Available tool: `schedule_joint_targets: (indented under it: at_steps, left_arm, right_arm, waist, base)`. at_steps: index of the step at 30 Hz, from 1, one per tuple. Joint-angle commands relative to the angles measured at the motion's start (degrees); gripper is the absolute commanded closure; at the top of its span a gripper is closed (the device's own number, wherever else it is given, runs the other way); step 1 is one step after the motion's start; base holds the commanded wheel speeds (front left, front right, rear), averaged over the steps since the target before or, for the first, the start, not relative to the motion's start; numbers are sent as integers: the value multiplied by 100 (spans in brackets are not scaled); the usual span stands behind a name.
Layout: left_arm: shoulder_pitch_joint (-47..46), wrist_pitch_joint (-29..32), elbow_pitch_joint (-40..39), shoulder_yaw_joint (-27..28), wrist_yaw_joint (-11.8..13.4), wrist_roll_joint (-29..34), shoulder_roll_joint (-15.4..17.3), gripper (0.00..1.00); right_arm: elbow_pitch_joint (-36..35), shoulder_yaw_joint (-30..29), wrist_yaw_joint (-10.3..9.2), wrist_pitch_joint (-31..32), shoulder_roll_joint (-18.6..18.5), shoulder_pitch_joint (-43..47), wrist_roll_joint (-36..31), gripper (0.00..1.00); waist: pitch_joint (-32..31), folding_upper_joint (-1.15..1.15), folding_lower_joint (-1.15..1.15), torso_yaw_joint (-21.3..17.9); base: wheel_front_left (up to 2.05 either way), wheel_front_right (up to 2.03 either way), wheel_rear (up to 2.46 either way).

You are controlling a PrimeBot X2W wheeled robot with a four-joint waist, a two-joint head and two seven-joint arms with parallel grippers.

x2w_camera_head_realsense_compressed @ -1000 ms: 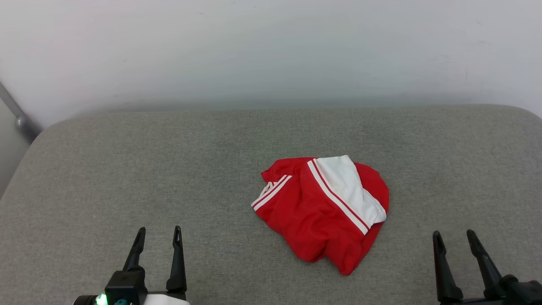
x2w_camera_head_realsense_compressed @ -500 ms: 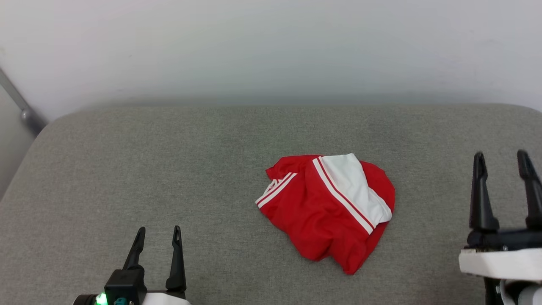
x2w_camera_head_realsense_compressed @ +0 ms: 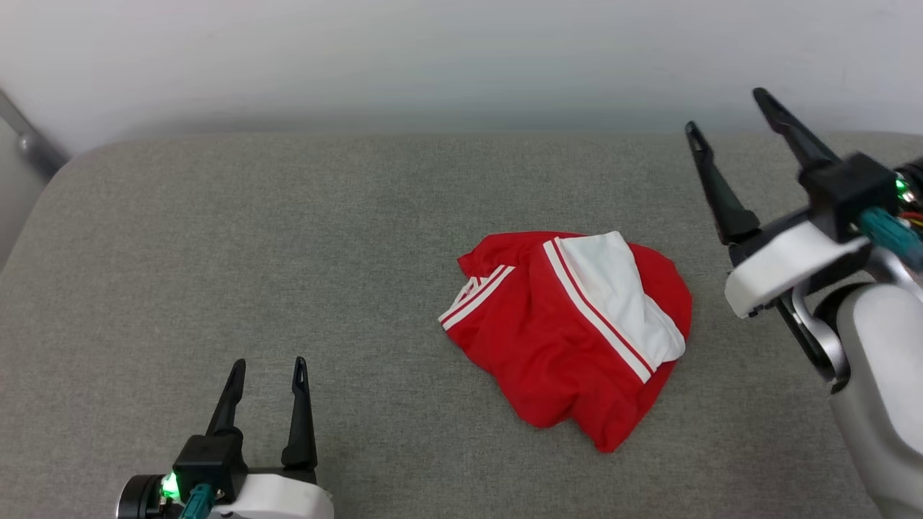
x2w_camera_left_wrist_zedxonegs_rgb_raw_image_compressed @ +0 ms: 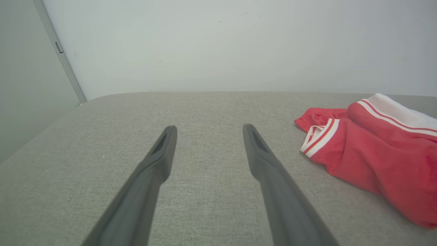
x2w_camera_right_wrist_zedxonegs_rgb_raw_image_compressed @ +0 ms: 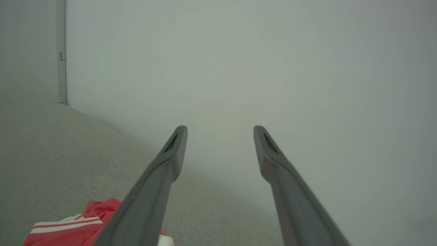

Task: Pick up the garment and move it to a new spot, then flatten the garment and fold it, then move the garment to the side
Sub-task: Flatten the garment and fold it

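The garment point(x2w_camera_head_realsense_compressed: 570, 331) is a crumpled red shirt with a white sleeve and red-white striped trim, lying bunched on the grey cushioned surface point(x2w_camera_head_realsense_compressed: 288, 238) right of centre. My left gripper point(x2w_camera_head_realsense_compressed: 268, 366) rests open near the front left, well clear of the garment, with nothing between its fingers. In the left wrist view the garment point(x2w_camera_left_wrist_zedxonegs_rgb_raw_image_compressed: 372, 153) lies to the right of the left gripper point(x2w_camera_left_wrist_zedxonegs_rgb_raw_image_compressed: 208, 129). My right gripper point(x2w_camera_head_realsense_compressed: 725, 109) is raised high at the right, open and empty, tilted up toward the wall. The right wrist view has the garment point(x2w_camera_right_wrist_zedxonegs_rgb_raw_image_compressed: 68, 229) low beside the right gripper point(x2w_camera_right_wrist_zedxonegs_rgb_raw_image_compressed: 220, 129).
A pale wall point(x2w_camera_head_realsense_compressed: 433, 58) runs behind the surface's rounded far edge. A grey metal bar point(x2w_camera_head_realsense_compressed: 29, 140) slants at the far left corner. Bare grey fabric spreads left and in front of the garment.
My right arm has risen from the lower right up to the far right, fingers now pointing toward the wall. The head camera has tilted slightly. The left gripper and garment stay put.
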Motion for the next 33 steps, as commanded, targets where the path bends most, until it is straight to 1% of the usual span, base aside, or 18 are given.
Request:
schedule_joint_targets:
  at_steps: [1,4,9,12,14,17,20,26,30,31,33]
  left_arm:
    - [-105,-15,-34,2,2,-9,-7,0]
    - [-167,-15,-35,-15,8,-24,-11,0]
    - [-343,-15,-35,-88,23,-96,-12,0]
    - [-446,-15,-56,-134,54,-150,-13,0]
    - [-508,-15,-68,-171,81,-186,-13,0]
    - [-604,-15,-89,-222,112,-224,-13,0]
    - [-697,-15,-93,-276,138,-258,-13,0]
    - [-858,-15,-74,-362,153,-285,-14,0]
    - [-894,-15,-62,-338,182,-292,-15,0]
    - [-846,-15,-19,-295,193,-288,-14,0]
    - [-765,-15,16,-273,209,-289,-14,0]
  right_arm:
    - [91,167,-2,226,-101,-118,164,0]
    - [327,1090,-3,1346,-663,-768,920,0]
    - [322,2667,-3,3167,-1485,-1695,2307,0]
    - [175,3518,-3,4157,-1837,-2211,3042,0]
    - [90,3990,-3,4631,-2004,-2513,3382,0]
    - [88,4609,-3,5059,-2125,-2820,3711,0]
    - [206,5030,-3,5194,-2130,-2982,3947,0]
    - [561,5594,-2,5023,-2060,-2930,4246,0]
    - [695,5827,-2,4861,-2029,-2970,4208,0]
    - [688,5890,-2,4650,-1995,-3027,4204,100]
    - [668,5901,-3,4435,-2017,-3111,4197,100]
  waist:
    - [81,0,-1,15]
    - [221,0,-1,44]
    - [488,0,-1,148]
    - [669,0,-1,221]
    - [786,0,-1,268]
    - [947,0,-1,343]
    - [1085,0,-1,428]
    - [1294,0,-1,564]
    - [1324,0,-1,568]
    - [1234,0,-1,515]
    - [1118,0,-1,461]
  base:
    - [0,0,0]
    - [0,0,0]
    - [0,0,0]
    - [0,0,0]
    - [0,0,0]
    - [0,0,0]
    - [0,0,0]
    - [0,0,0]
    - [0,0,0]
    - [0,0,0]
    - [0,0,0]
